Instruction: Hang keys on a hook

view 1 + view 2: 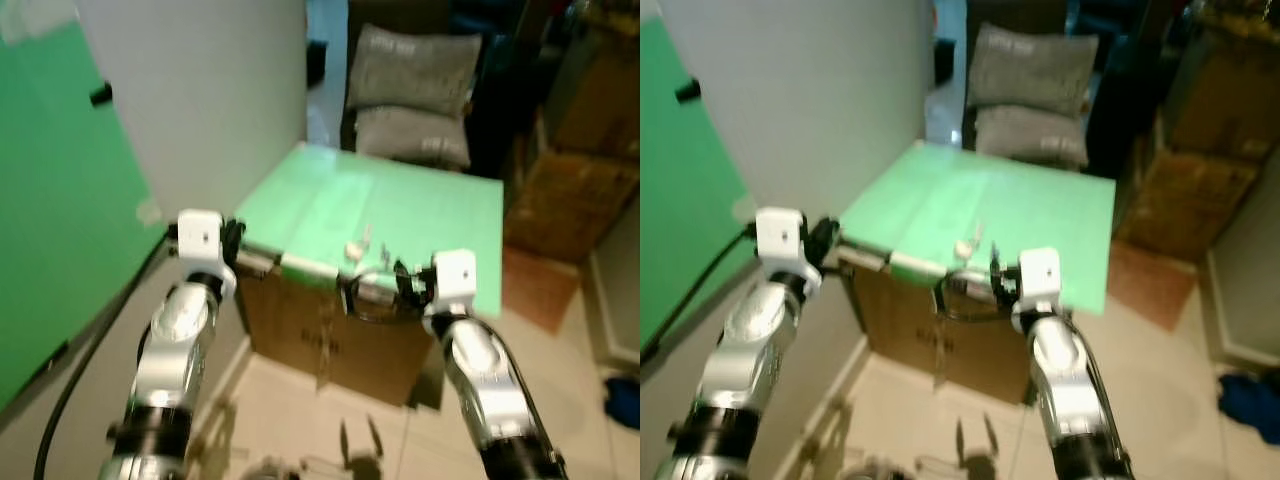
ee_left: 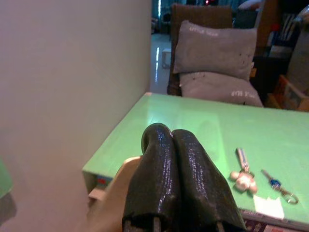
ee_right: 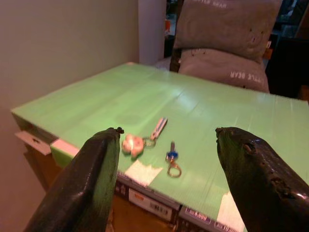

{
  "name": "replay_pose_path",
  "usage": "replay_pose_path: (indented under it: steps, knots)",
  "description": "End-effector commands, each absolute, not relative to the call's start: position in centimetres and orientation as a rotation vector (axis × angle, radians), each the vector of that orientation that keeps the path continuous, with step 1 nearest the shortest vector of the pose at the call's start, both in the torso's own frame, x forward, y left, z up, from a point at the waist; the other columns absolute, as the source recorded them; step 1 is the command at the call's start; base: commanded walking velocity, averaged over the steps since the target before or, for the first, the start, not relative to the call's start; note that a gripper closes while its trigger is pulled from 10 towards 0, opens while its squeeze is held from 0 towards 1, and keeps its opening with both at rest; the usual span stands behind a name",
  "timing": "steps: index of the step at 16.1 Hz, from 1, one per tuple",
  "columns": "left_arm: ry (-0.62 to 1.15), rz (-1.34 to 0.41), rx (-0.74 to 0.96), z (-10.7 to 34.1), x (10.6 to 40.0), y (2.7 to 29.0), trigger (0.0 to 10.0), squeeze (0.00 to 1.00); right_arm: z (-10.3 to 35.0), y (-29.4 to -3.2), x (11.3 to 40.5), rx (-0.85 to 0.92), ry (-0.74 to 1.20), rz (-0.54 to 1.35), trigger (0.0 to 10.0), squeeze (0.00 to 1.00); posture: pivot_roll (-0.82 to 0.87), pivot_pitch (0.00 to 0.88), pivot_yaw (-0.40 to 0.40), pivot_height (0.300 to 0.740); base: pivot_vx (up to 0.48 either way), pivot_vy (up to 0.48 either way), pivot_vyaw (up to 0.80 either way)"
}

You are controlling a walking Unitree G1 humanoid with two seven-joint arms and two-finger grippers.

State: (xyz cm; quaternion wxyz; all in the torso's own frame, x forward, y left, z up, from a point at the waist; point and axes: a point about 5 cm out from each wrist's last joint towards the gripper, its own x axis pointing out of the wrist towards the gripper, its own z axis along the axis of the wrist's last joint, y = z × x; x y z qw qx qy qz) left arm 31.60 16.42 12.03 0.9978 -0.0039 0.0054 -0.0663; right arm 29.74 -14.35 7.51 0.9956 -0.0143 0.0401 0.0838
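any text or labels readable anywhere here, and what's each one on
"LITTLE BEAR" on the lower grey pillow.
White print on the upper grey pillow, cut off at the frame edge; seems to end in "BEAR".
Barcode label on the cardboard box under the green board: too small to read.

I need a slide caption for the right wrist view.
Open right hand facing the keys lying on the green tabletop.
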Motion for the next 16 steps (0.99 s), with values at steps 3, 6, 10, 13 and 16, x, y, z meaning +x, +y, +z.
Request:
replay_pose_path:
  steps: [3,6,10,13,16]
  knots:
    - [0.003,-0.132,-0.012,12.2,31.5,16.3,10.0,0.0,7.3,-14.2,29.9,-0.052,0.091,0.177,10.0,0.05,0.04,0.0,0.028,0.74,0.0,0.277,0.0]
    - [-0.005,-0.147,-0.006,12.2,31.3,16.0,10.0,0.0,7.5,-14.3,30.0,-0.037,0.075,0.181,10.0,0.05,0.05,0.0,0.023,0.74,0.0,0.472,0.0]
    - [-0.023,-0.163,-0.058,12.3,31.1,15.5,10.0,0.0,7.4,-14.0,30.1,-0.028,0.077,0.196,10.0,0.11,0.05,0.0,0.017,0.74,0.0,0.088,0.1]
    - [-0.049,-0.167,-0.021,12.6,30.9,15.1,10.0,0.0,7.4,-14.0,30.2,-0.026,0.078,0.203,10.0,0.12,0.05,0.0,0.008,0.74,0.0,-0.32,0.0]
    - [-0.073,-0.194,-0.005,12.9,30.6,14.8,10.0,0.0,7.4,-13.9,30.3,-0.029,0.081,0.21,10.0,0.13,0.06,0.0,0.008,0.74,0.0,-0.48,0.0]
